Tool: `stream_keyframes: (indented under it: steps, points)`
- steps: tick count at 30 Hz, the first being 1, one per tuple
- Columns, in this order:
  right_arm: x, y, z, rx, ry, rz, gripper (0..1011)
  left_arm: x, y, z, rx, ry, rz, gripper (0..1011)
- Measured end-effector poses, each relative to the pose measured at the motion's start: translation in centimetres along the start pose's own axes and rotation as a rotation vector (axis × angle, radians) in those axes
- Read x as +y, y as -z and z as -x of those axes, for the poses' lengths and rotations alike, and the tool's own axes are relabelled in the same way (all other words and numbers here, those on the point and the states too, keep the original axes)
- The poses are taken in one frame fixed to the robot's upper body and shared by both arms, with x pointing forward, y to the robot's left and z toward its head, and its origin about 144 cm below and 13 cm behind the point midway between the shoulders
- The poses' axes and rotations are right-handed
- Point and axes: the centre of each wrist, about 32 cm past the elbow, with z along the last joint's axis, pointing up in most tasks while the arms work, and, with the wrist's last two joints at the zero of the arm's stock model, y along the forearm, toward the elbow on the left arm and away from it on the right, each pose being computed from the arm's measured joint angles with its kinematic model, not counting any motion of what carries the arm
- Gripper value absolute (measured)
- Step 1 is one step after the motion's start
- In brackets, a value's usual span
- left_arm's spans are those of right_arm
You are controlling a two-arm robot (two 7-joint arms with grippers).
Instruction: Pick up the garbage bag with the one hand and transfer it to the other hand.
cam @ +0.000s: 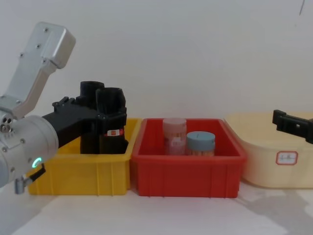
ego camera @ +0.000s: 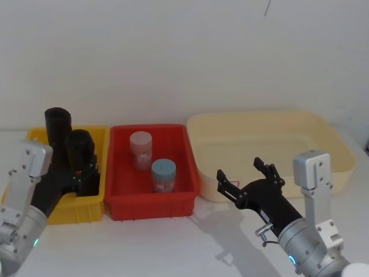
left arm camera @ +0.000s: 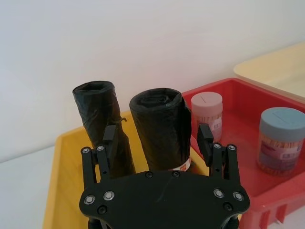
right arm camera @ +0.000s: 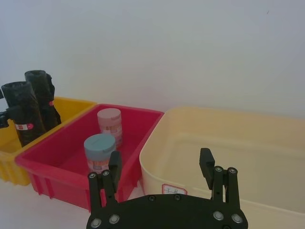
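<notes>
— Left wrist view first: where is the garbage bag (left arm camera: 162, 129)?

— Upright in the yellow bin (left arm camera: 64, 167), which sits just beside the red bin (left arm camera: 238, 93). Of the two black rolls there, it is the one nearer the red bin. The plain roll (left arm camera: 97, 124) stands on its far side. The left gripper (left arm camera: 157, 137) straddles the bag with its fingers spread, one on each side, not yet pinching.

— Its look?

— Tightly wound black film, crinkled and faintly shiny, dimpled at the top, with a red-and-white label (left arm camera: 181, 166) low down.

— How will it handle?

— Light, I'd judge, and firm as a roll, yet soft enough to give under pressure. The film looks slick, so squeeze squarely across the middle, above the label. That leaves the top free for the handover.

— Head view?

— Same place: in the yellow bin, near the red bin's wall. The right gripper (ego camera: 238, 168) hovers off the red bin's opposite front corner, before the cream tub (ego camera: 253, 119), fingers apart and empty.

— Right wrist view?

— The bag shows beyond the red bin's far end, label facing this way. The fingers there stand wide apart.

— Chest view?

— The bag rises well above the red bin's rim, so there is plenty of exposed roll to take. An outer layer may be loose; I'd clamp over it so it cannot unwind.
</notes>
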Motion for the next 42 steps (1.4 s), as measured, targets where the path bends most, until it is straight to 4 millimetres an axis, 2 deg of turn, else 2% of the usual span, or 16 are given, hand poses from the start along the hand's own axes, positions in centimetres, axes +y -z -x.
stream_keyframes:
  steps: [13, 18, 22, 30, 37, 42]
  points:
    - [0.0, 0.0, 0.0, 0.000, 0.000, 0.000, 1001, -1.6, 0.6, -0.6, 0.022, 0.027, -0.003, 979]
    - [0.0, 0.0, 0.0, 0.000, 0.000, 0.000, 1001, -2.0, 0.9, -0.7, 0.041, 0.043, -0.004, 885]
    - [0.0, 0.0, 0.0, 0.000, 0.000, 0.000, 1001, -2.3, 1.3, -0.9, 0.062, 0.058, -0.002, 743]
    - [0.0, 0.0, 0.0, 0.000, 0.000, 0.000, 1001, -2.8, 1.7, -1.0, 0.090, 0.080, 0.013, 554]
    - [0.0, 0.0, 0.0, 0.000, 0.000, 0.000, 1001, -3.0, 1.6, -1.0, 0.097, 0.086, 0.034, 499]
    - [0.0, 0.0, 0.0, 0.000, 0.000, 0.000, 1001, -3.1, 0.6, -1.0, 0.085, 0.084, 0.068, 464]
